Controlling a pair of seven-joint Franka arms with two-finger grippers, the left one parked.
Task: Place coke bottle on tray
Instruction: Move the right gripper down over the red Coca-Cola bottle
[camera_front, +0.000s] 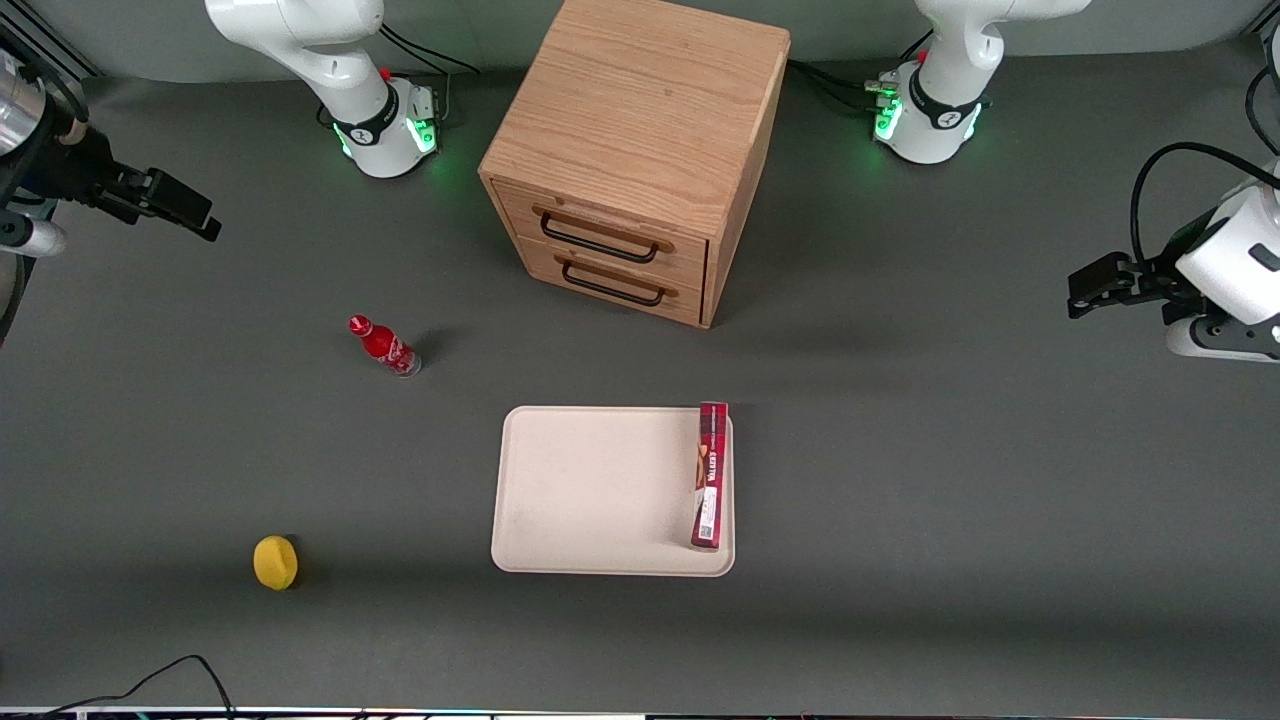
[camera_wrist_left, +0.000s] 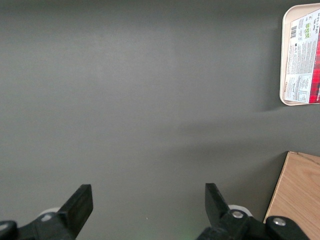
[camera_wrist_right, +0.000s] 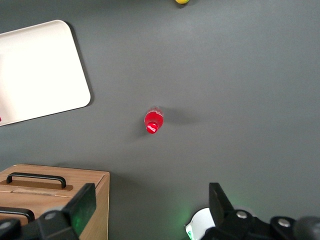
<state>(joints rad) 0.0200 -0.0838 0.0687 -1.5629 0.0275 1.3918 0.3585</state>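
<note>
The coke bottle (camera_front: 384, 346) is stood upright on the matte dark-grey table (camera_front: 900, 450), well apart from the tray (camera_front: 590, 490) and off toward the working arm's end from it, a bit farther from the front camera. It's a small glossy red thing with a red cap, white lettering and a clear base; seen from straight above in the right wrist view (camera_wrist_right: 153, 120) it's mostly just a round red cap and shoulder.

The tray is a big flat cream-white rectangle with rounded corners and a low rim, kind of a dull, papery-looking surface. A long flat red box (camera_front: 709, 476) is laid along the tray's edge nearest the parked arm's end, printed label showing.

A wooden two-drawer cabinet (camera_front: 640, 150) with visible grain and thin black wire handles is set farther from the front camera than the tray. A small rounded yellow object (camera_front: 275, 562) is sat toward the working arm's end from the tray, slightly nearer the camera.

The gripper (camera_wrist_right: 150, 210) is held high above the table, well away from the tray, jaws spread wide with nothing between them.
</note>
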